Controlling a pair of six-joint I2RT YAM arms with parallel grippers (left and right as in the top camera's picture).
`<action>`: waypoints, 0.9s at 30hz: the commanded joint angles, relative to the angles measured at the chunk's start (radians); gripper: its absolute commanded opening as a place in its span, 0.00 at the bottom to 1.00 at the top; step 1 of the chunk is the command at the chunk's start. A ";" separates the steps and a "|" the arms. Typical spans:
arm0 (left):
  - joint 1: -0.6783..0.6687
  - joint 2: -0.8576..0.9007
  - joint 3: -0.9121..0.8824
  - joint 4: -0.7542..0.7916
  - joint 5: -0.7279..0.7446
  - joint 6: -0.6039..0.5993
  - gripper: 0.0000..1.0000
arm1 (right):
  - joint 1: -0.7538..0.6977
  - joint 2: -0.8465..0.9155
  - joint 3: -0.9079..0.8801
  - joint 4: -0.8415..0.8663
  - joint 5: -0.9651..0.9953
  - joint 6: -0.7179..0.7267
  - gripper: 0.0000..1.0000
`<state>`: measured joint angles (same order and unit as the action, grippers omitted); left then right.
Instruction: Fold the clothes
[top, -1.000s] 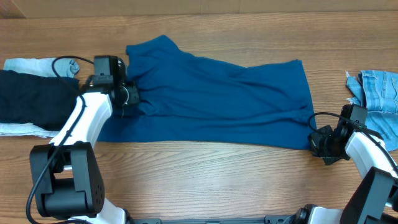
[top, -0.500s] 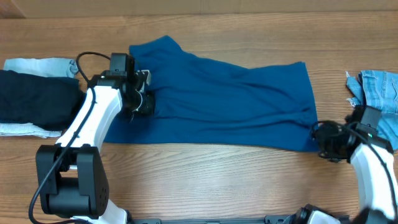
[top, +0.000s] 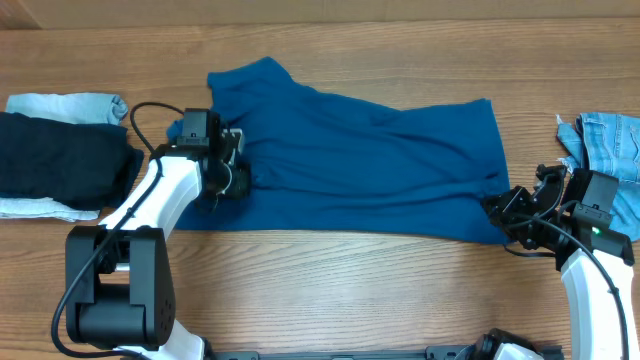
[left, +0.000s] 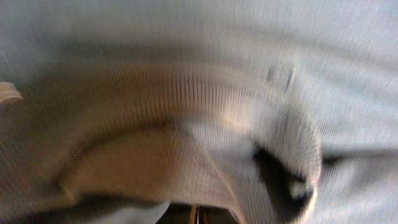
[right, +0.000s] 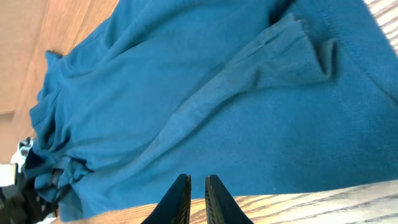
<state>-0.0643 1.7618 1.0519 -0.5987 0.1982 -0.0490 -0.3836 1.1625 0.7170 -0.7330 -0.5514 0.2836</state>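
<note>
On the wooden table (top: 330, 290), listed from largest item down: one royal-blue polo shirt (top: 370, 160), knit, lying spread lengthwise across the middle and creased on the diagonal, with one end toward the left arm and the hem toward the right. One near-black folded garment (top: 50, 155) lies at the left edge and one frayed light-blue denim piece (top: 612, 140) at the right edge; both are apart from the shirt and not part of the job. Left gripper (top: 228, 170): set on the shirt's left end, jaws closed tight, apparently on a bunch of knit that fills the blurred wrist view. Right gripper (right: 196, 180): raised above the shirt's right end, jaws drawn narrow with a sliver of gap. No cloth is caught there. Handling note, as judgement: confirm a pinch through both layers at the hem before lifting. Raise both ends together, keep the cloth taut enough to shed the creases, carry it over evenly, and stay clear of the neighbouring garments.
</note>
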 joint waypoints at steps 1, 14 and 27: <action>-0.002 0.002 0.002 0.105 0.005 -0.049 0.04 | 0.005 -0.002 0.021 0.001 -0.031 -0.024 0.13; 0.064 0.002 0.256 0.100 -0.079 -0.039 0.19 | 0.005 -0.002 0.021 -0.014 -0.027 -0.031 0.13; 0.044 0.003 0.006 -0.048 -0.017 -0.064 0.07 | 0.005 -0.002 0.021 -0.039 0.006 -0.079 0.13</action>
<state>-0.0135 1.7657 1.1328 -0.7322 0.1715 -0.0811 -0.3836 1.1625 0.7174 -0.7776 -0.5579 0.2176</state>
